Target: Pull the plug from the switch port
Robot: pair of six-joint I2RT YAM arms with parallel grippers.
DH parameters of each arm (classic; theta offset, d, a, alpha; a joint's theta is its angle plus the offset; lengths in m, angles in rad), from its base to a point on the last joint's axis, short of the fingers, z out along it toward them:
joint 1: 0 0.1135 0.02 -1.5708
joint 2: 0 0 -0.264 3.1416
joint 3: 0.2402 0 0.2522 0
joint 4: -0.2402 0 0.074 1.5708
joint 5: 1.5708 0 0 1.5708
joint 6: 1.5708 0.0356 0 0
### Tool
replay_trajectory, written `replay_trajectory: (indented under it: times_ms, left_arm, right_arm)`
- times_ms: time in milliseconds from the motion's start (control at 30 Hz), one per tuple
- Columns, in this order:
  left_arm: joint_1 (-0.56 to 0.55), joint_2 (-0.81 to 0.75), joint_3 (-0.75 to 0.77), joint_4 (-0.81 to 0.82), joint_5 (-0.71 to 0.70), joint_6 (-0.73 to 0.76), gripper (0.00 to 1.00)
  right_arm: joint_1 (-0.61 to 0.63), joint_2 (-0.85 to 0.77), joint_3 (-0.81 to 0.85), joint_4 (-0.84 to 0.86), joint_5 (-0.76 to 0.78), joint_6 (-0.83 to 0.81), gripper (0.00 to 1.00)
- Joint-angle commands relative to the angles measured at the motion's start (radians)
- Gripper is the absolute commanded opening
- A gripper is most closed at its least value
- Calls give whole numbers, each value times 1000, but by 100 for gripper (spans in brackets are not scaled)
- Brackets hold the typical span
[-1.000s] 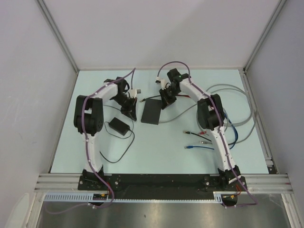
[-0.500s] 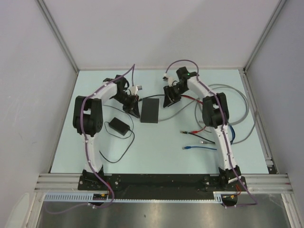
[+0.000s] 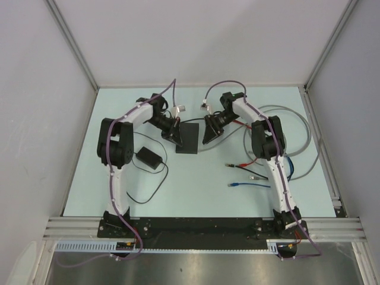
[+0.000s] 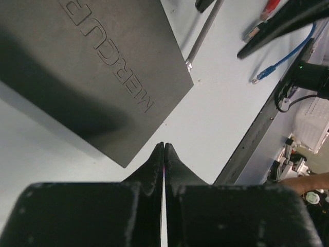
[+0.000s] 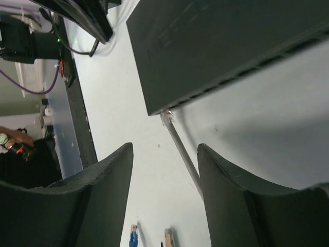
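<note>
**Switch flat on tabletop, plug at its corner port, one end effector either side**

Switch (image 3: 189, 138) lies flat on the tabletop (image 3: 196, 196), far-centre, between the two arms. It is matte black with embossed lettering on the top face. The clear plug (image 5: 165, 117) sits at the corner of the switch's side face, touching it. It looks seated, but the port is too dark to confirm. Grey cable (image 5: 183, 154) runs from the plug across the tabletop and loops wide on the right in top view.

Left end effector (image 4: 163, 149): fingers pressed together, nothing between them, tips just off the switch's near corner. In top view it is at the switch's left edge.

Right end effector (image 5: 164, 149): fingers apart, gripping nothing. In the wrist view the plug is just beyond the tips, in line with the gap. The grey cable passes below the fingers with no contact seen. In top view it is at the switch's right edge.

Power adapter (image 3: 148, 158) with a thin black cord lies left of the switch, apart from it. Blue cable (image 3: 252, 184) and red cable (image 3: 249, 164) lie loose near the right arm.
</note>
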Motion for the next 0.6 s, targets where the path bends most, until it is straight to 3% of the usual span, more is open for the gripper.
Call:
replay_trajectory:
  times_ms: [0, 333, 567]
  left_arm:
    - [-22, 43, 37, -14, -20, 39, 0]
    - [-25, 103, 51, -22, -42, 36, 0]
    - [-26, 103, 46, -19, -63, 39, 0]
  right_arm:
    - [14, 35, -22, 5, -50, -34, 59]
    - [46, 68, -21, 123, -19, 33, 57]
    - [62, 105, -7, 110, -19, 14, 53]
